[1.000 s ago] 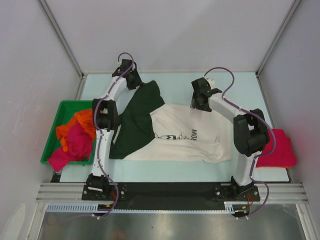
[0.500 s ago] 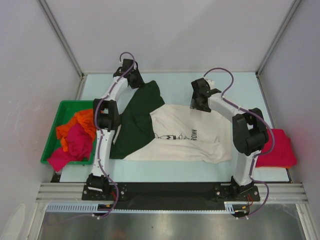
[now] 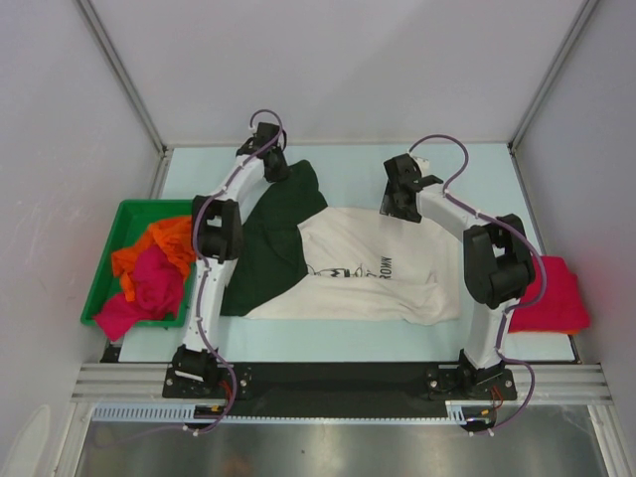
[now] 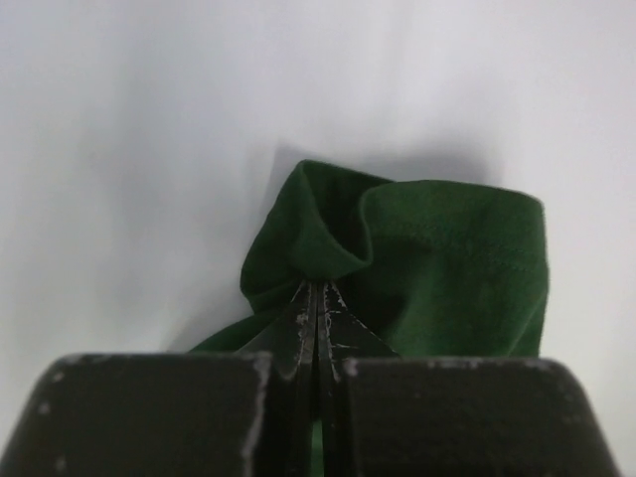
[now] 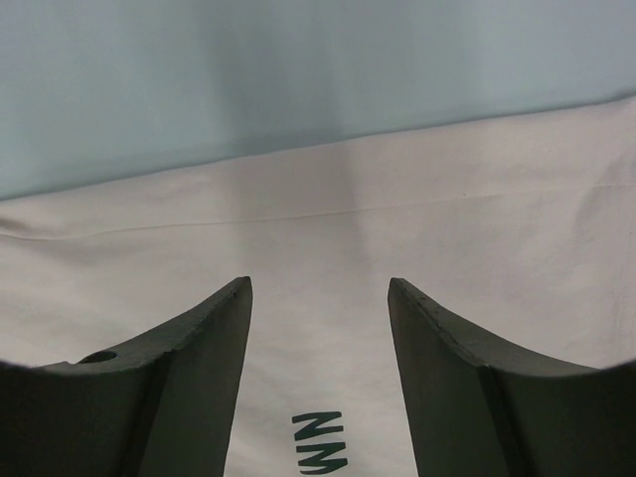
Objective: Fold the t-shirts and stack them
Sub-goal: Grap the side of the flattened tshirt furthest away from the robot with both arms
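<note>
Cream tee (image 3: 368,273) — green sleeve (image 4: 447,258) pinched in left claw (image 4: 318,290), right claw (image 5: 318,285) spread over cut-off print (image 5: 320,455).

Bright, even, diffuse light throughout; top view sharp, dull sheen on metal sheet (image 3: 328,452). Soft shadow on table (image 4: 149,149) just beyond left gripper (image 4: 316,293), behind green sleeve (image 4: 447,258). Right gripper (image 5: 318,281) blurry, cloth (image 5: 318,229) ahead sharp.
</note>
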`<move>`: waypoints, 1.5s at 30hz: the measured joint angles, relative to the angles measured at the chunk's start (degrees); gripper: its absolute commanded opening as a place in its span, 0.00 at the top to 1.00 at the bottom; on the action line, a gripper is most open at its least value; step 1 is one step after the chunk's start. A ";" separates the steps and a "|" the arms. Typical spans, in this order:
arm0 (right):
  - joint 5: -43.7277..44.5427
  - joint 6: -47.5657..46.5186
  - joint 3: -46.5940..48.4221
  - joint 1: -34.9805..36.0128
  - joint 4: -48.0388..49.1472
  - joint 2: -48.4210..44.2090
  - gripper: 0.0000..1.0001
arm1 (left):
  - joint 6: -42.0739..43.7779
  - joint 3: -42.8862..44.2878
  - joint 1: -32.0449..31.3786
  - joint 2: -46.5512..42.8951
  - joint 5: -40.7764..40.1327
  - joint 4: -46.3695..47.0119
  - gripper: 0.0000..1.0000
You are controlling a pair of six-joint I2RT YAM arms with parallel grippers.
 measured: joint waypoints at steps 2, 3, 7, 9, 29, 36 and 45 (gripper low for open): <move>-0.17 0.00 0.00 0.02 0.02 0.00 0.38 | -0.02 -3.28 0.00 -1.16 -0.35 2.64 1.00; -0.17 0.00 0.00 0.04 0.04 0.00 0.38 | 0.00 -4.87 0.00 -2.16 -0.66 3.56 1.00; -0.13 0.00 0.00 0.33 0.07 0.00 0.39 | 0.04 -7.04 0.00 -5.01 -1.16 4.26 1.00; -0.13 0.00 0.00 0.50 0.09 0.00 0.39 | 0.33 -7.04 -0.02 -6.51 -1.16 4.66 1.00; 1.51 3.43 -0.81 -9.11 -0.17 0.00 0.42 | 2.91 -17.59 -2.08 -21.46 -2.67 8.39 1.00; 4.17 3.85 -0.79 -14.64 -0.63 0.17 0.44 | 2.86 -17.62 -1.90 -21.24 -2.71 8.68 1.00; 5.55 3.96 0.31 -15.85 -2.10 5.53 0.46 | 2.84 -18.69 -1.68 -21.11 -3.69 8.92 1.00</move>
